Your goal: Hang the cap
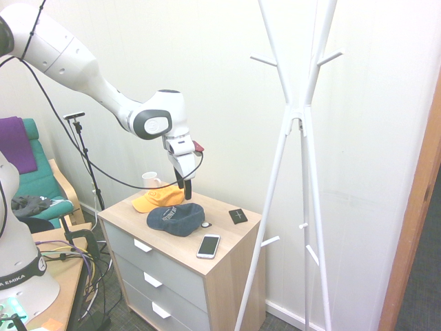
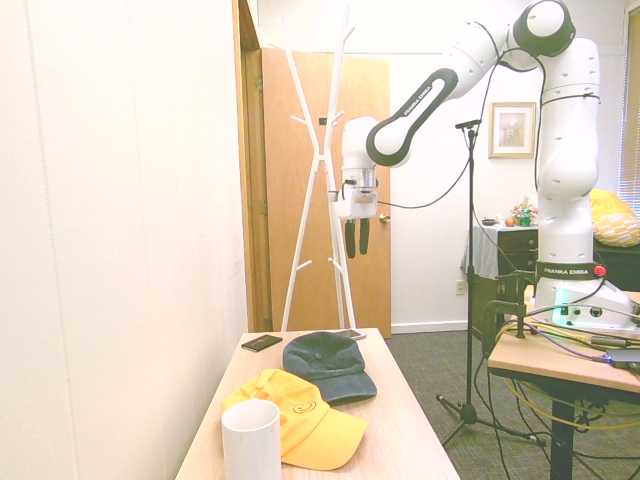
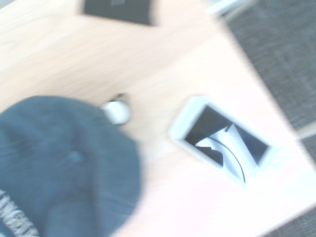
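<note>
"Two fingers [image 2: 350, 238] are seen; is anything pinched by the gripper [image 2: 357, 254]?"

"Nothing is held or touched; the fingers are spread, with their widest gap left, presumably so that fabric can be taken between them."

"And where is the navy cap [image 1: 176, 219] found?"

"Below, laid crown up on the dresser [image 1: 234, 265], beside the orange-yellow cap [image 1: 162, 198]. It may be so placed to be within reach. The coat rack [image 1: 297, 112] is left bare, so hanging is still to be done."
</note>
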Available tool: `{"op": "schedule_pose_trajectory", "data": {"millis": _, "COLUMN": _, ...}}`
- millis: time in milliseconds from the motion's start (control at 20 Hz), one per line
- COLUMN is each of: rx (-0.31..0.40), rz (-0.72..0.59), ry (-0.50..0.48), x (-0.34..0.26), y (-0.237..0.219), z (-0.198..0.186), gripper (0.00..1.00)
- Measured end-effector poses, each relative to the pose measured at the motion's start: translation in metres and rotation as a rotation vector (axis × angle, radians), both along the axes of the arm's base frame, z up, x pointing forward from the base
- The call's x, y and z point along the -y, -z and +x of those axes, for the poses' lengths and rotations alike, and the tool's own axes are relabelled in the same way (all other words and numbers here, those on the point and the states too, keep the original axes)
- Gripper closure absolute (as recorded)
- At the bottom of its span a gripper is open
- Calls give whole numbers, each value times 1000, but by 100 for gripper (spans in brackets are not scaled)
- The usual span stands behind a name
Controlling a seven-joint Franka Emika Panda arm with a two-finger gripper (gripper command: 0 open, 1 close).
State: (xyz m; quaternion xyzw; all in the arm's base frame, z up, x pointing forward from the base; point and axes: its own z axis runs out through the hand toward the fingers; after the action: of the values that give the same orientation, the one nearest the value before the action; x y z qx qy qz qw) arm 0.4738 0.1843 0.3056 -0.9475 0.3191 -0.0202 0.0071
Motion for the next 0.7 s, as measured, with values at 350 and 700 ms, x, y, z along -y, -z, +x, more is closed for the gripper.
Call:
{"op": "schedule_pose_trajectory", "data": {"millis": 350, "rx": -6, "rz": -4, "ry": -76, "x": -61, "y": 95, "z": 27, "gripper": 0}}
{"op": "schedule_pose_trajectory", "data": {"millis": 700, "rx": 19, "rz": 9, "ry": -129, "x": -72, "y": 158, "z": 41, "gripper": 100}}
